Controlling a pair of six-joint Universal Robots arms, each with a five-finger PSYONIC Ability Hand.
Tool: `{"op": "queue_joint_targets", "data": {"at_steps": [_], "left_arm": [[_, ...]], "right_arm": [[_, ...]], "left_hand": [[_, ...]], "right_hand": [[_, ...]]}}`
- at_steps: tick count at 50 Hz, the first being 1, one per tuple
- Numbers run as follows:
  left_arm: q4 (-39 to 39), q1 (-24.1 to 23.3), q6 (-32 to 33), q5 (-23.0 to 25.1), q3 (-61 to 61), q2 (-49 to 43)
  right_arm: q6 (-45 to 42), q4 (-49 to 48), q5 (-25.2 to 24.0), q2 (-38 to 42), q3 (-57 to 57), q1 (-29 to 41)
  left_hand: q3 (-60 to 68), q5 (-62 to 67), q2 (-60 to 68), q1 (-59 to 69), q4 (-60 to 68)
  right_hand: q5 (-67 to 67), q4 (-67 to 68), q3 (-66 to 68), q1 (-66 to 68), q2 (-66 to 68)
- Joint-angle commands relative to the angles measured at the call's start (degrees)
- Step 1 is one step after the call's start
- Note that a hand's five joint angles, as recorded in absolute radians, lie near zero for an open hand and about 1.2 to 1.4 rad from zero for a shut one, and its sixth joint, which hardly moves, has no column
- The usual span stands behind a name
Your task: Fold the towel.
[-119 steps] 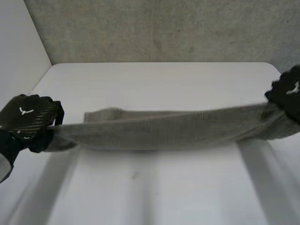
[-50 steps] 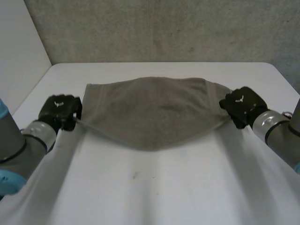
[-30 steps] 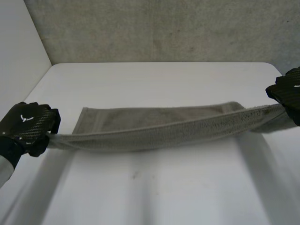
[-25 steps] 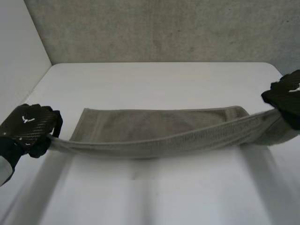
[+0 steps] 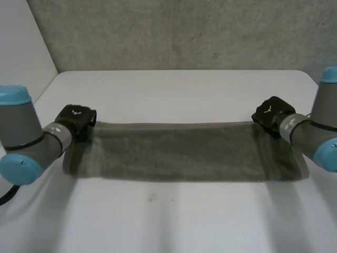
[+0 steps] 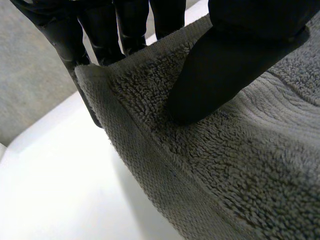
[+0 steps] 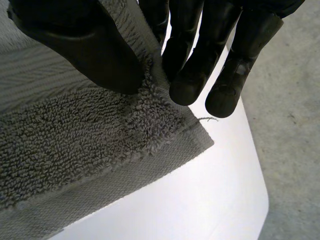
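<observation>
Lab: white table (image 5: 179,89), grey wall (image 5: 184,31)

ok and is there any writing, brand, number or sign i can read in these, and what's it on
No words, numbers or labels can be read.
left hand: a small white emblem on its back, a shape, not letters.
right hand: a like white emblem, no letters.
towel: plain grey, no tag or print in view.

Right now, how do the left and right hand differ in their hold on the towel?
The left hand pinches the towel right at its corner; the right hand pinches the edge just short of its corner.
At the left hand the corner looks lifted off the table; at the right hand it is lifted too.
Shared: thumb on top, fingers behind the towel's far edge.
</observation>
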Motion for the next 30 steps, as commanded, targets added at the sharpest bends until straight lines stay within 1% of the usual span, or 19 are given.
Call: {"op": "queue_joint_targets", "data": {"at_steps": [1,5,8,12,13,14,15,16,17,24,26,27,29,30], "left_arm": [[-0.08,-2.36,-0.1,-3.91,11.19,-7.08],[-0.25,-3.33,-0.01,-6.03,16.29,-10.95],[-0.25,-3.42,0.07,-6.21,17.54,-12.11],[-0.52,-4.03,0.16,-6.3,20.34,-14.47],[-0.69,-4.38,0.16,-6.3,20.78,-14.83],[-0.69,-4.38,0.16,-6.3,20.79,-14.83],[-0.69,-4.64,0.08,-6.38,20.88,-14.92],[-0.69,-4.65,0.07,-6.38,20.88,-14.92],[-0.78,-4.82,-0.1,-6.3,20.62,-14.83],[-1.57,-5.53,-0.63,-6.82,19.73,-12.28],[-1.92,-5.61,-2.55,-7.26,17.55,-8.7],[-1.92,-5.61,-2.56,-7.26,17.54,-8.68],[-1.84,-5.53,-4.92,-7.26,13.78,-4.05],[-1.84,-5.53,-4.94,-7.26,13.76,-4.02]], "right_arm": [[0.19,-0.77,3.45,7.84,-9.43,1.99],[0.02,-1.56,4.06,12.15,-15.67,2.52],[-0.07,-1.74,4.24,13.57,-17.54,2.61],[-0.25,-1.74,5.47,17.25,-23.06,3.13],[-0.34,-1.74,5.64,18.13,-24.03,3.22],[-0.34,-1.74,5.64,18.14,-24.04,3.22],[-0.25,-1.65,5.73,18.75,-24.74,3.66],[-0.25,-1.65,5.73,18.75,-24.74,3.66],[0.01,-1.83,5.47,18.93,-24.92,4.27],[1.77,-1.65,5.64,17.52,-24.74,4.72],[6.84,-1.65,5.73,14.11,-23.08,4.72],[6.87,-1.65,5.73,14.09,-23.07,4.72],[14.65,-1.92,5.38,9.11,-19.4,4.37],[14.69,-1.92,5.38,9.08,-19.38,4.36]], "left_hand": [[10.23,10.95,10.2,10.89,10.2],[10.23,10.95,10.2,10.89,10.2],[10.23,10.95,10.2,10.89,10.2],[10.23,10.95,10.2,10.89,10.2],[4.59,5.31,4.56,5.25,4.56],[4.54,5.26,4.51,5.19,4.5],[-38.09,-37.38,-38.13,-37.44,-38.13],[-38.52,-37.8,-38.55,-37.87,-38.56],[-57.68,-56.96,-57.71,-57.02,-57.71],[-59.77,-59.05,-59.8,-59.11,-59.8],[-59.77,-59.05,-59.8,-59.11,-59.8],[-59.77,-59.05,-59.8,-59.11,-59.8],[-59.77,-59.05,-59.8,-59.11,-59.8],[-59.77,-59.05,-59.8,-59.11,-59.8]], "right_hand": [[2.1,3.12,3.24,4.41,3.94],[2.1,3.12,3.24,4.41,3.94],[2.1,3.12,3.24,4.41,3.94],[2.1,3.12,3.24,4.41,3.94],[-2.5,-1.48,-1.36,-0.2,-0.66],[-2.55,-1.53,-1.41,-0.24,-0.7],[-48.18,-47.16,-47.03,-45.87,-46.33],[-48.63,-47.61,-47.49,-46.33,-46.79],[-67.9,-66.88,-66.76,-65.59,-66.06],[-67.9,-66.88,-66.76,-65.59,-66.06],[-67.9,-66.88,-66.76,-65.59,-66.06],[-67.9,-66.88,-66.76,-65.59,-66.06],[-67.9,-66.88,-66.76,-65.59,-66.06],[-67.9,-66.88,-66.76,-65.59,-66.06]]}}
